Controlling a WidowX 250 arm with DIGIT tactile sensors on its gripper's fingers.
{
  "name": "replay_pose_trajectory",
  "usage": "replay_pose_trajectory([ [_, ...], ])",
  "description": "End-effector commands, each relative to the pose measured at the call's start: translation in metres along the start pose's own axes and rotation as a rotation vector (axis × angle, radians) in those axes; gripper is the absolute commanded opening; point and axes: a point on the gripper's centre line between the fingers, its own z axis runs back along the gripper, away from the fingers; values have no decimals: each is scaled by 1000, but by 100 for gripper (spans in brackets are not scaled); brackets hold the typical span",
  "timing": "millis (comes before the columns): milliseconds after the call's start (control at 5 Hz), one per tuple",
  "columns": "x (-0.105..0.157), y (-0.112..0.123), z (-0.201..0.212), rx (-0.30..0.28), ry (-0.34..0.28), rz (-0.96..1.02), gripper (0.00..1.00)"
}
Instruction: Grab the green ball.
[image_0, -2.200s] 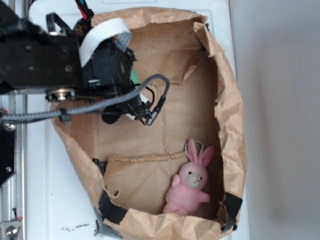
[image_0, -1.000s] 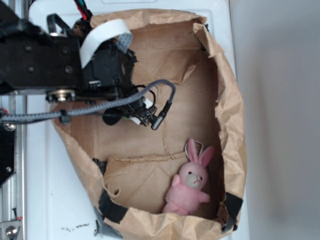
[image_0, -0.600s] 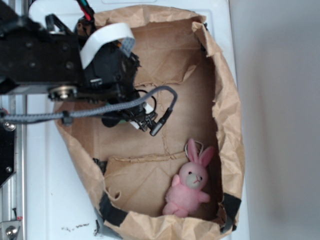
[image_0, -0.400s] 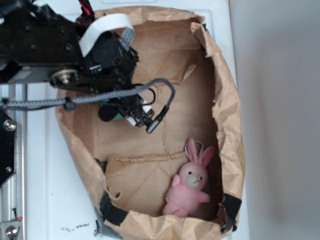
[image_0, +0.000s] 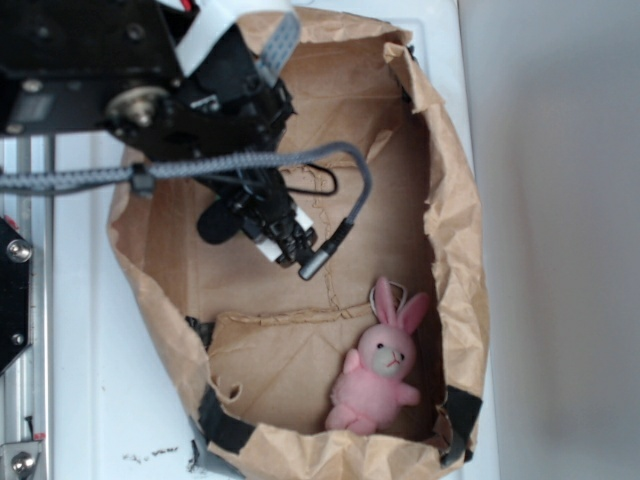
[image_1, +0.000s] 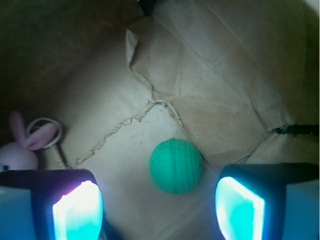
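Note:
The green ball (image_1: 176, 166), small, round and ribbed, lies on the brown paper floor of the bag. In the wrist view it sits between and just ahead of my two fingers, a little nearer the right fingertip (image_1: 240, 207) than the left one. My gripper (image_1: 159, 210) is open and empty, with the jaws wide apart and not touching the ball. In the exterior view my gripper (image_0: 252, 228) hangs inside the bag at upper left, and the arm hides the ball.
A crumpled brown paper bag (image_0: 462, 230) lies open on the white table. A pink plush bunny (image_0: 380, 365) sits in its lower right part and shows at the left edge of the wrist view (image_1: 15, 152). A grey cable (image_0: 345, 195) loops off the arm.
The arm has swung and shifted up the frame, and the gripper has risen a little. The cable end has moved down and right. The bunny has not moved.

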Motion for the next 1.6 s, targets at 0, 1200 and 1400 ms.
replay_pose_trajectory([
  [0, 24, -22, 34, -71, -52, -79, 100],
  [1200, 18, -9, -35, 18, -138, -325, 100],
  [1400, 18, 3, -42, 28, -149, -344, 100],
])
